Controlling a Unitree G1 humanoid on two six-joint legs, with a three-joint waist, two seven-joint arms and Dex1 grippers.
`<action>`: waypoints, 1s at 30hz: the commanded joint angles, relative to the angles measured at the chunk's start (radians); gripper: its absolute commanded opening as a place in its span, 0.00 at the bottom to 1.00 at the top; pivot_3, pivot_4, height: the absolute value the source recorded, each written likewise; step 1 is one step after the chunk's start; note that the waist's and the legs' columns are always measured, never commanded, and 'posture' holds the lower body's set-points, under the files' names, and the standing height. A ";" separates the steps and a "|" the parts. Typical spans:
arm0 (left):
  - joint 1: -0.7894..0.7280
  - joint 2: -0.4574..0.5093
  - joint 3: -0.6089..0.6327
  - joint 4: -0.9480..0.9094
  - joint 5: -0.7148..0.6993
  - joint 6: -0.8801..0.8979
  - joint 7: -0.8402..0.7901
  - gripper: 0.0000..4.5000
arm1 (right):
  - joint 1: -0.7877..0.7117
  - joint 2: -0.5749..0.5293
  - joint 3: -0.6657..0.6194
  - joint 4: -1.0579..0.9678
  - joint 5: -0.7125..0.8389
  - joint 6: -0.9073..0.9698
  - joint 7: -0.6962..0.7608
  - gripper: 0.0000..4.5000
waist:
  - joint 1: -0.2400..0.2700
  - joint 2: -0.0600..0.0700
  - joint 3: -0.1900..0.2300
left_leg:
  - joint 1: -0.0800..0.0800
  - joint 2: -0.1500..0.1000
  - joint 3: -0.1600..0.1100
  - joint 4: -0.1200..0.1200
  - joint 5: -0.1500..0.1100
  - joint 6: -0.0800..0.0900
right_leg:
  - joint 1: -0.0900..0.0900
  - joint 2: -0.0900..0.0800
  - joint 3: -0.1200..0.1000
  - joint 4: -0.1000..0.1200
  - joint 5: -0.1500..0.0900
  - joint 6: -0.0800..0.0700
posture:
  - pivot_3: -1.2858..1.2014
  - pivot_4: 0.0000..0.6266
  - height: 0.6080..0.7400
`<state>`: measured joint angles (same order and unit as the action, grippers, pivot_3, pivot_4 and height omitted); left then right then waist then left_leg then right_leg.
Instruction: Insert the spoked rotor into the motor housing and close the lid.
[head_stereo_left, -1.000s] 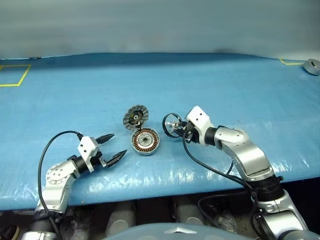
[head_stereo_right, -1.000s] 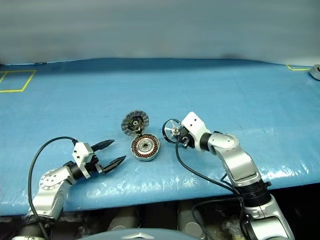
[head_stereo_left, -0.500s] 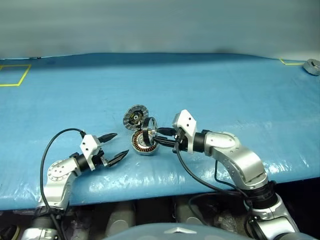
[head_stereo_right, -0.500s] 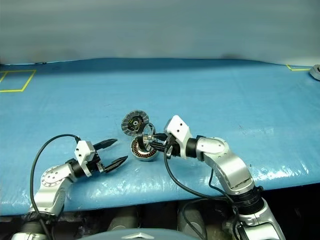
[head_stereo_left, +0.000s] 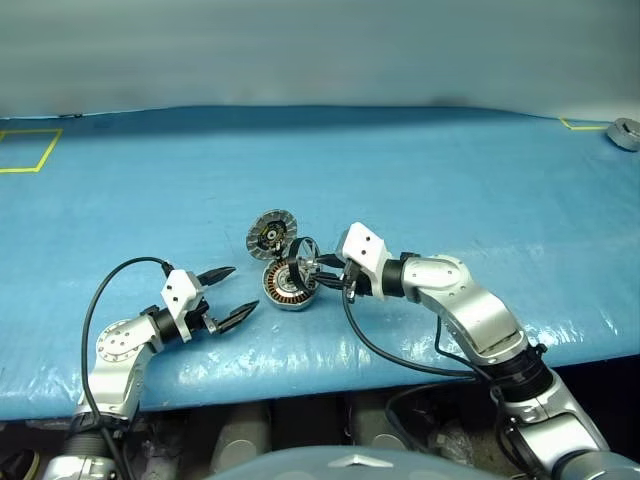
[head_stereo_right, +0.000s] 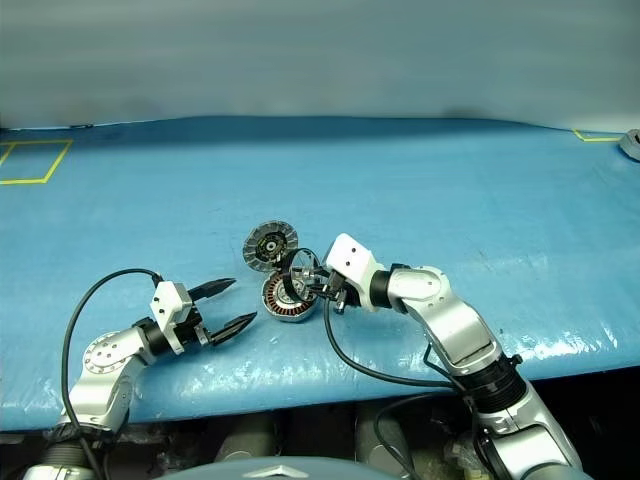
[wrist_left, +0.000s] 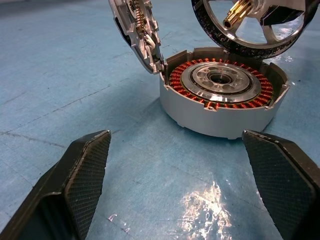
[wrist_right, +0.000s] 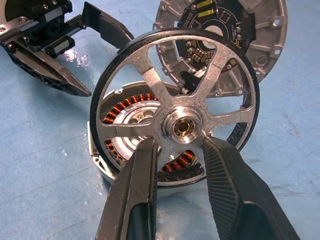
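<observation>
My right gripper (wrist_right: 180, 144) is shut on the hub of the spoked rotor (wrist_right: 150, 80), a silver ring with see-through gaps between its spokes. It holds the rotor (head_stereo_left: 303, 262) tilted on edge just over the motor housing (head_stereo_left: 290, 286), whose copper windings (wrist_left: 220, 80) face up on the blue cloth. The lid (head_stereo_left: 271, 233) leans against the housing's far side, with its dark inner face (wrist_right: 225, 30) towards me. Left of the housing, my left gripper (head_stereo_left: 243, 288) is wide open and empty, its fingertips (wrist_left: 95, 150) pointing at the housing.
A blue cloth (head_stereo_left: 450, 190) covers the table. A yellow tape square (head_stereo_left: 25, 150) lies at the far left and a small grey round part (head_stereo_left: 625, 132) at the far right edge. The table's front edge (head_stereo_left: 300, 385) runs just below both arms.
My right gripper has carried the rotor leftwards from beside the housing to over it, and the wrist has turned. The left gripper has stayed put and open.
</observation>
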<state>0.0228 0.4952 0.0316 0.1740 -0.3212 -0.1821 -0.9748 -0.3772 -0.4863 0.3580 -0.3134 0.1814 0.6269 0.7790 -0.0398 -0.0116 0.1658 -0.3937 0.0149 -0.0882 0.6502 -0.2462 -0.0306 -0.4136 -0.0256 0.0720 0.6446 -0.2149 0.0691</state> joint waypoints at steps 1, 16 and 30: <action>-0.002 0.000 0.009 -0.016 0.004 -0.015 0.007 1.00 | -0.026 -0.014 0.014 -0.009 -0.028 -0.039 0.012 0.27 | 0.000 0.000 0.000 | 0.000 0.000 0.000 0.000 0.000 0.000 | 0.000 0.000 0.000 0.000 0.000 0.000 | 0.52 0.24 1.00; 0.006 -0.001 0.013 -0.020 0.006 -0.023 0.023 1.00 | -0.063 -0.048 0.064 0.023 -0.092 -0.080 0.078 0.27 | 0.001 0.000 0.000 | 0.000 0.000 0.000 0.000 0.000 0.000 | 0.000 0.000 0.000 0.000 0.000 0.000 | 0.52 0.24 1.00; 0.025 0.001 0.015 -0.031 0.002 -0.023 0.031 1.00 | -0.093 -0.067 0.128 0.041 -0.180 -0.109 0.116 0.27 | 0.002 0.000 0.000 | 0.000 0.000 0.000 0.000 0.000 0.000 | 0.000 0.000 0.000 0.000 0.000 0.000 | 0.52 0.24 1.00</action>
<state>0.0466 0.4933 0.0312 0.1740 -0.3164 -0.1859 -0.9449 -0.4575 -0.5467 0.4768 -0.2745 0.0184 0.5253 0.8906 -0.0383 -0.0117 0.1658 -0.3934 0.0148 -0.0882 0.6503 -0.2462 -0.0306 -0.4133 -0.0257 0.0720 0.6446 -0.2148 0.0689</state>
